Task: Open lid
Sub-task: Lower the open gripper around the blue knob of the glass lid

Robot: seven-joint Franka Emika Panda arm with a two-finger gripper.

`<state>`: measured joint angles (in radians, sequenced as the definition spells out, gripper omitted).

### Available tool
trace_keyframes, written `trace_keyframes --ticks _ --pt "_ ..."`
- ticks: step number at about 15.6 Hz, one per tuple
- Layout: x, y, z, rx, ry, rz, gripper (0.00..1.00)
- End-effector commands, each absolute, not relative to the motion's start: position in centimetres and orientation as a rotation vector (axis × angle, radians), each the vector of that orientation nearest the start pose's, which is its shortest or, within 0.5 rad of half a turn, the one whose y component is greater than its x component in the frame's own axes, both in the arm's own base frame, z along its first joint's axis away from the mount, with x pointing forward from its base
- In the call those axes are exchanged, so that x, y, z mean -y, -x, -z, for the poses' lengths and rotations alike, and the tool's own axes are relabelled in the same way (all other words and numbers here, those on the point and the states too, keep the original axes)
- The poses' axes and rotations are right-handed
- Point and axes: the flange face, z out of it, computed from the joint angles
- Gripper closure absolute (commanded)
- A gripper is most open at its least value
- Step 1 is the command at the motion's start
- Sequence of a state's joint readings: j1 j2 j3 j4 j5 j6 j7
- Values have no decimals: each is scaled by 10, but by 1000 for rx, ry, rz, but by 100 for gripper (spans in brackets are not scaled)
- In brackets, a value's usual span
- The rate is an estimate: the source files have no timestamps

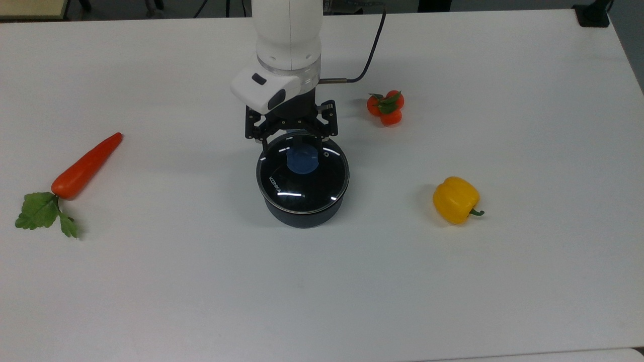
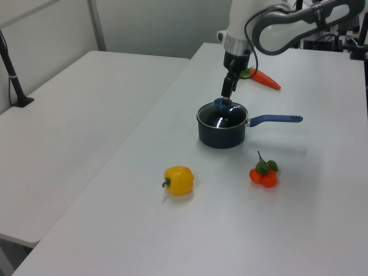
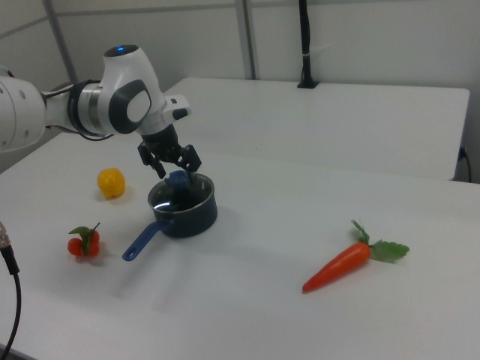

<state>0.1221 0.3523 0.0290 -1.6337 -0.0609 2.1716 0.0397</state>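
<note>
- Top view: the lid (image 1: pixel 303 173) sat closed on the saucepan (image 1: pixel 302 213) near the middle of the tabletop (image 1: pixel 151 291), its blue knob (image 1: pixel 302 160) toward the far part of the glass.
- Top view: the gripper (image 1: pixel 292 146) hung over the far rim of the lid with its two fingers spread wide, one either side of the knob as seen from above; contact could not be confirmed.
- Top view: the carrot (image 1: pixel 83 168) lay near the top view's left edge of the tabletop, the tomatoes (image 1: pixel 386 107) beyond the saucepan toward the far edge on the top view's right, and the yellow pepper (image 1: pixel 455 199) toward the top view's right edge.
- Left view: the gripper (image 2: pixel 227 98) pointed down just above the knob (image 2: pixel 222 104), with the lid (image 2: pixel 223 117) seated on the saucepan (image 2: pixel 222 133).
- Left view: the pan handle (image 2: pixel 276 119) pointed toward the left view's right; the yellow pepper (image 2: pixel 179 180) and the tomatoes (image 2: pixel 264 173) lay nearer the near edge, and the carrot (image 2: pixel 263 79) lay beyond the arm.
- Right view: the gripper (image 3: pixel 178 172) stood open about the knob (image 3: pixel 178 180), fingers apart and gripping nothing that could be made out.
- Right view: the saucepan (image 3: pixel 184 213) sat mid-tabletop with the lid in place; the carrot (image 3: pixel 339 267) lay toward the right view's right edge, well apart.
</note>
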Motion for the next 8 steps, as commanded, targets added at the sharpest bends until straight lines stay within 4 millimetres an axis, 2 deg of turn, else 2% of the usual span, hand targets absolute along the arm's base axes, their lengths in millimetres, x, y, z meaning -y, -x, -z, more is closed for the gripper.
trace_keyframes --ticks 1,8 --pt "-99 -672 -438 279 3126 339 0" --pt "-110 -670 -436 286 3123 332 6"
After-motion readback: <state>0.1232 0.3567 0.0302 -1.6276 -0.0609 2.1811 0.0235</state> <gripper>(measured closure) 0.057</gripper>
